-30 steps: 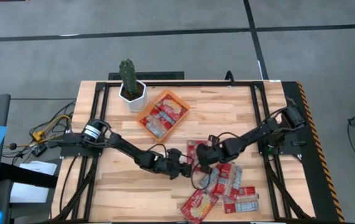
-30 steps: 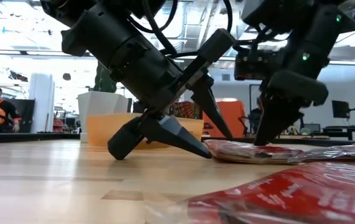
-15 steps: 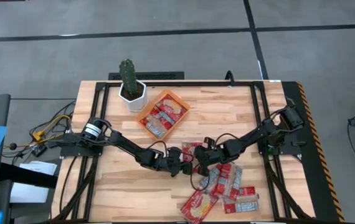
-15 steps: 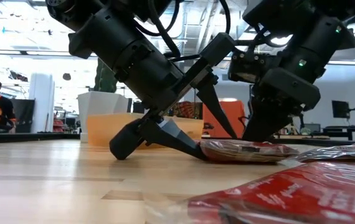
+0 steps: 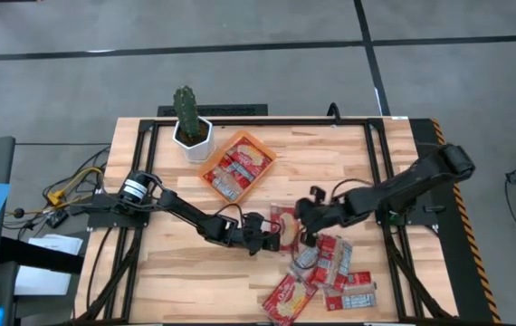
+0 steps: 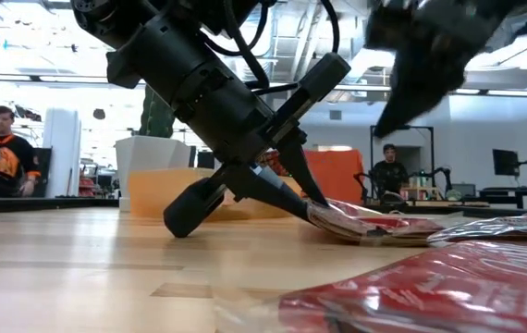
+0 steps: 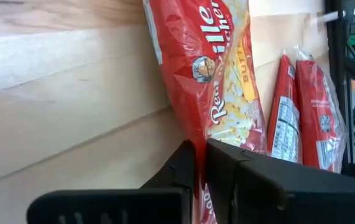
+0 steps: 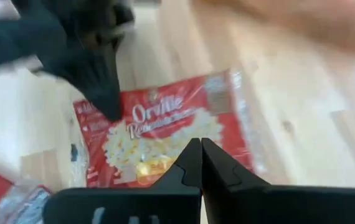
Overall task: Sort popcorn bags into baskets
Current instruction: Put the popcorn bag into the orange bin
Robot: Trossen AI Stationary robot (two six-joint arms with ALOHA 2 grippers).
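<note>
The left gripper [image 5: 276, 241] is being kept clenched on the near edge of a flat red and silvery popcorn packet [image 5: 284, 224], which is lying at the table's middle, its long axis running away from the fingers. The shallow bright orange plastic tray [image 5: 215, 164] is lying up-left of it, nearer the left arm. The right gripper [image 5: 305, 215], closed and empty, is hanging just above. About three packets are being seen in the tray, probably five more loose.
</note>
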